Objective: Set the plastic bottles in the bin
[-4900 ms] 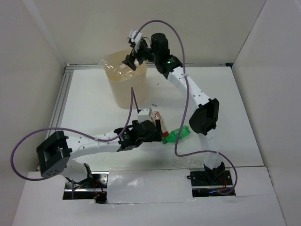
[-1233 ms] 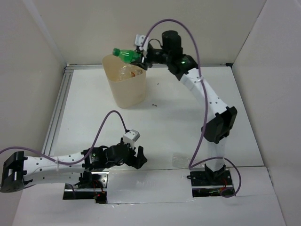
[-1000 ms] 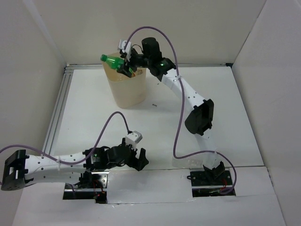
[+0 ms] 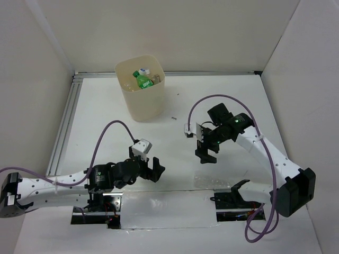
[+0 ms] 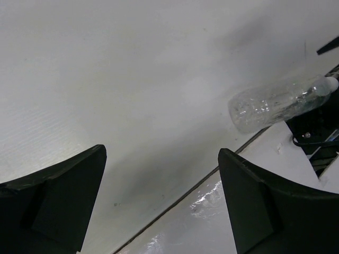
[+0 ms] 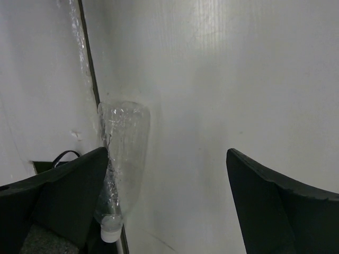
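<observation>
Gaping empty, left gripper (image 4: 154, 170) and right gripper (image 4: 206, 154) hover near one clear bottle (image 5: 275, 103) at the near edge; the bin (image 4: 139, 108) holds one green bottle (image 4: 142, 80).

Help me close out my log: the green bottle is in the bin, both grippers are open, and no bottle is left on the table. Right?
No: one clear bottle lies on the table by the near edge, plain in the right wrist view. The green bottle is in the bin, and the left gripper and right gripper are open.
</observation>
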Motion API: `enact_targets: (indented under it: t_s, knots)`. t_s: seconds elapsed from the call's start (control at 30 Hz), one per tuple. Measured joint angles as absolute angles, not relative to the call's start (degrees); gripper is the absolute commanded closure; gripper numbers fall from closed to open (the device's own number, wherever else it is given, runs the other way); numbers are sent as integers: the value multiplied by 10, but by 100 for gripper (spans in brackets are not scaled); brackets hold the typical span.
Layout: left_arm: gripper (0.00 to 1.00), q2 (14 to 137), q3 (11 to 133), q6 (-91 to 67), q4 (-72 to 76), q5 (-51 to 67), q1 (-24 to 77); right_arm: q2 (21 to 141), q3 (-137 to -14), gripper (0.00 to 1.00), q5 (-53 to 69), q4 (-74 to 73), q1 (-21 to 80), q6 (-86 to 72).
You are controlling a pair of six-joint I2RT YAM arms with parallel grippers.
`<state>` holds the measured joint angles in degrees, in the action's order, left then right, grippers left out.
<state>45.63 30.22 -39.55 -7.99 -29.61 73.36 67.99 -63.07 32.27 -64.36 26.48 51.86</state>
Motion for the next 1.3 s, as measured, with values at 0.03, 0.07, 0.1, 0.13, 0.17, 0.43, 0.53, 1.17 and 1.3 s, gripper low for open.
enact_targets:
  t_s: [0.03,0.07,0.1,0.13,0.17,0.43,0.53,1.17,1.3]
  knots:
    - [1,455,302,-397,-90,-305,734,684,-628,0,314,-643,276,517]
    - [1,454,302,-398,-94,-309,734,689,-622,0,305,-644,288,517]
    - [1,453,303,-402,-103,-314,734,695,-615,0,294,-644,303,517]
    - [1,453,303,-406,-111,-318,734,703,-607,0,284,-645,316,516]
    - [1,452,303,-408,-120,-322,734,709,-597,0,276,-645,330,516]
    - [1,416,303,-427,-159,-340,734,737,-529,0,202,-646,431,509]
    - [1,407,303,-435,-169,-345,734,770,-522,0,184,-641,450,502]
    - [1,313,314,-463,-268,-391,733,926,-484,62,90,-583,538,428]
    - [1,322,314,-469,-270,-392,733,934,-494,79,105,-592,515,423]
